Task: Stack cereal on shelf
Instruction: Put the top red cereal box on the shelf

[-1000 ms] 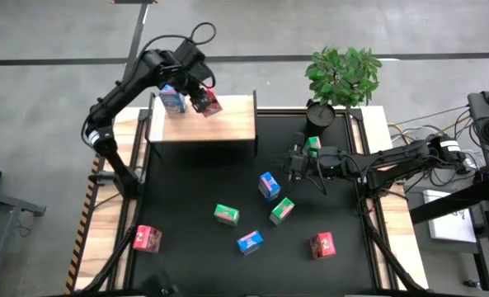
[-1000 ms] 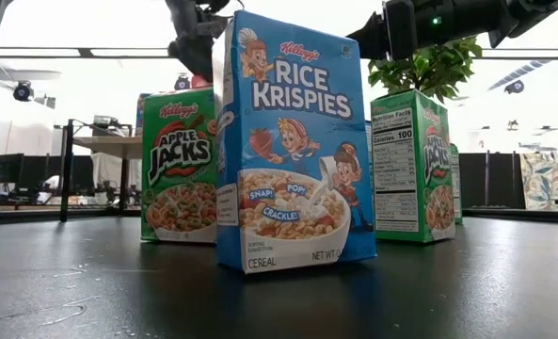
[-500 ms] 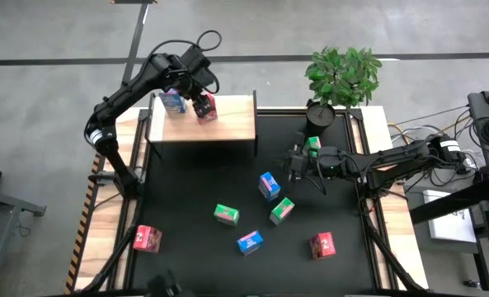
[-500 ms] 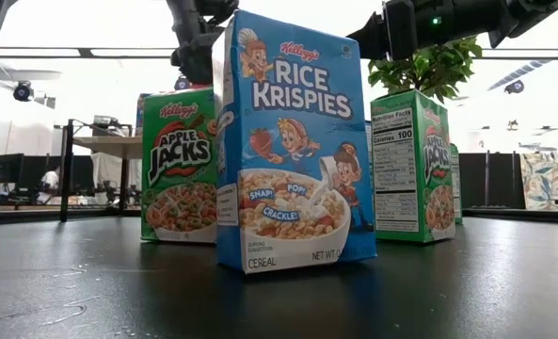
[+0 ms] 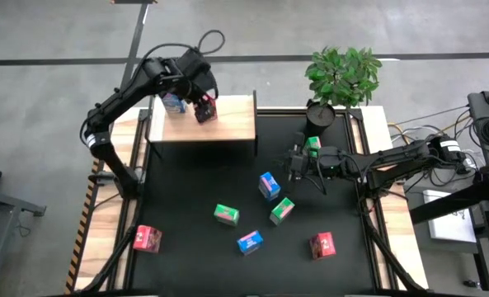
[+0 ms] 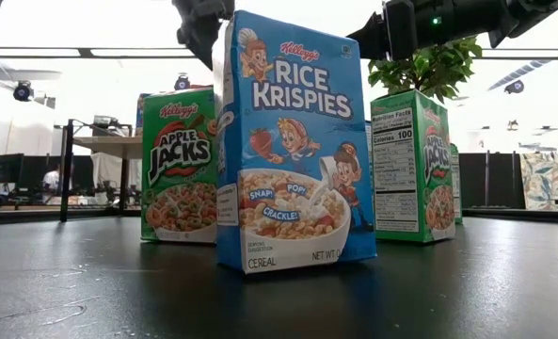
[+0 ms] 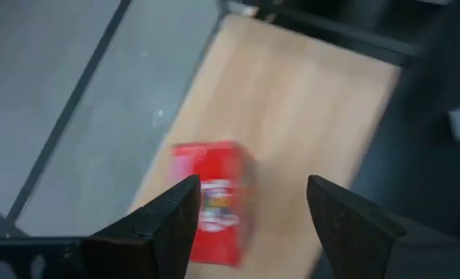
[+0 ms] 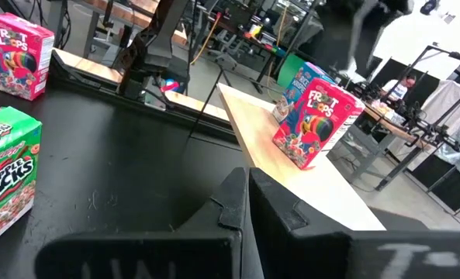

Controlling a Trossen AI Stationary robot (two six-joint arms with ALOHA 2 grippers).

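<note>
**On the shelf: a red box just set down**

At the shelf's eleven o'clock corner, our red box stands beside a blue box. Left gripper, fingers apart, should lift straight up. Right gripper waits closed at two o'clock.

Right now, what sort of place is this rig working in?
Probably a robotics lab or workshop, not a shop or kitchen: bare grey concrete floor around the table, metal frames and stands in the room behind, and loose cabling beside the right arm.
</note>
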